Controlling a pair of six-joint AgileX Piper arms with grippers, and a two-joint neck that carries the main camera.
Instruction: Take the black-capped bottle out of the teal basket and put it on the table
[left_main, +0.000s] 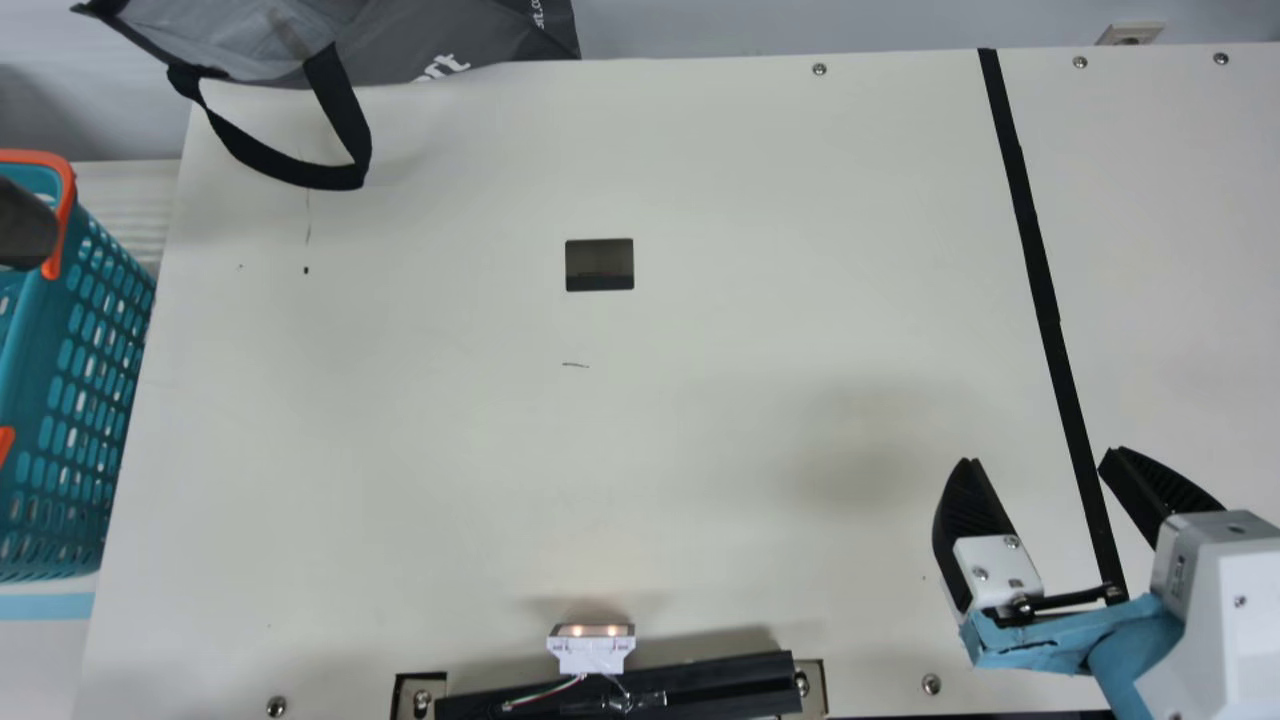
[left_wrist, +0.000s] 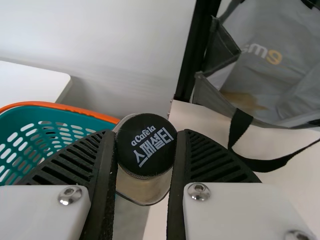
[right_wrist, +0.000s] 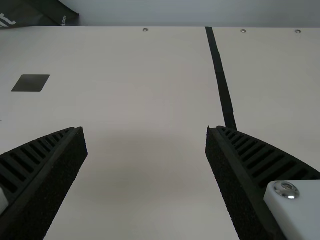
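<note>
The teal basket (left_main: 60, 380) with orange handles stands at the main view's left edge. Above its rim there is a dark rounded thing (left_main: 25, 225); I cannot tell whether it is part of the bottle. My right gripper (left_main: 1042, 457) is open over the table's right front, empty. In the left wrist view my left gripper (left_wrist: 146, 134) is shut on the black-capped bottle (left_wrist: 146, 150), one finger on each side of the cap, beside the basket (left_wrist: 50, 120). In the right wrist view my right gripper (right_wrist: 145, 130) has its fingers wide apart.
The cream table (left_main: 700, 450) lies right of the basket. A grey bag (left_main: 400, 40) with a black strap (left_main: 340, 110) overhangs its back left corner. A small lit device (left_main: 590, 648) and a black bar (left_main: 700, 685) are at the front edge.
</note>
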